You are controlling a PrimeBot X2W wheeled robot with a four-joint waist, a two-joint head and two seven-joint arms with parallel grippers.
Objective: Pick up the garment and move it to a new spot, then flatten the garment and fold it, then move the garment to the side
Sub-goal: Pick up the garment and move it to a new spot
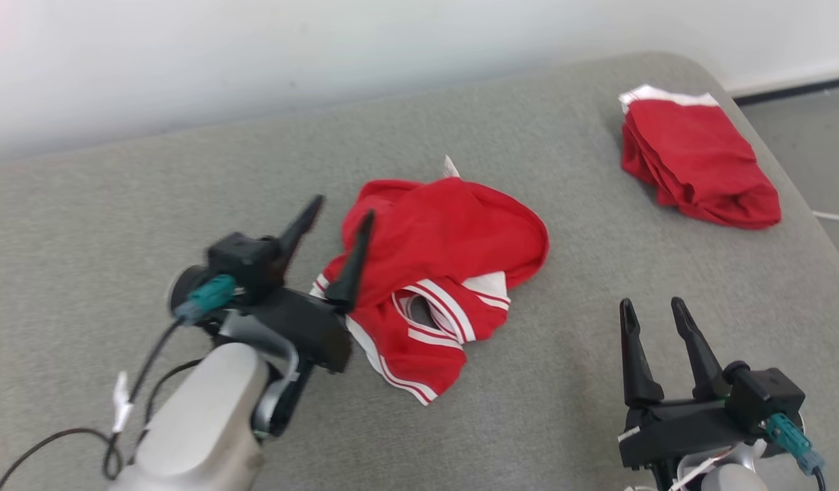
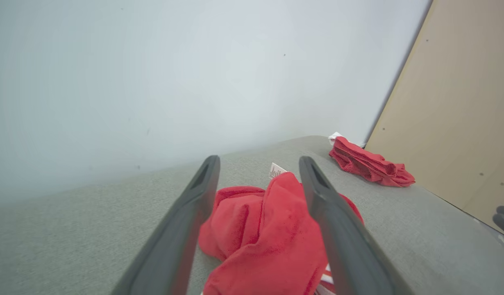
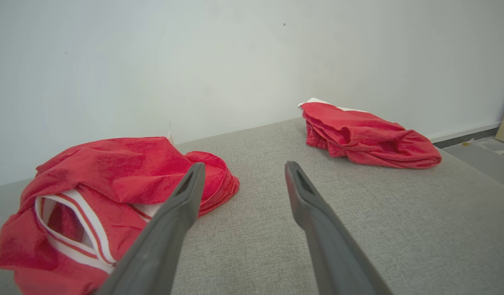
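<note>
On the grey cushioned surface (image 1: pixel 528 409), my left gripper (image 1: pixel 344 206) gapes wide above the crumpled red garment (image 1: pixel 447 239), its white tag (image 1: pixel 450 166) unreadable; my right gripper (image 1: pixel 651 302), right of it, is spread and empty.

Centre of the head view: garment (image 1: pixel 447 232), soft red cloth with a matt, slightly fuzzy nap, and white ribbed trim with red stripes. Upper right: second garment (image 1: pixel 699 164), the same matt red cloth. Beneath both: surface (image 1: pixel 119 225) of grey, coarse-woven fabric. Left gripper (image 1: pixel 344 206) and right gripper (image 1: pixel 651 302): dark, matt, plastic-looking fingers. Lower left: forearm (image 1: pixel 201 423), a pale smooth shell with a dull sheen. Top: wall (image 1: pixel 256 54), smooth matt white.
</note>
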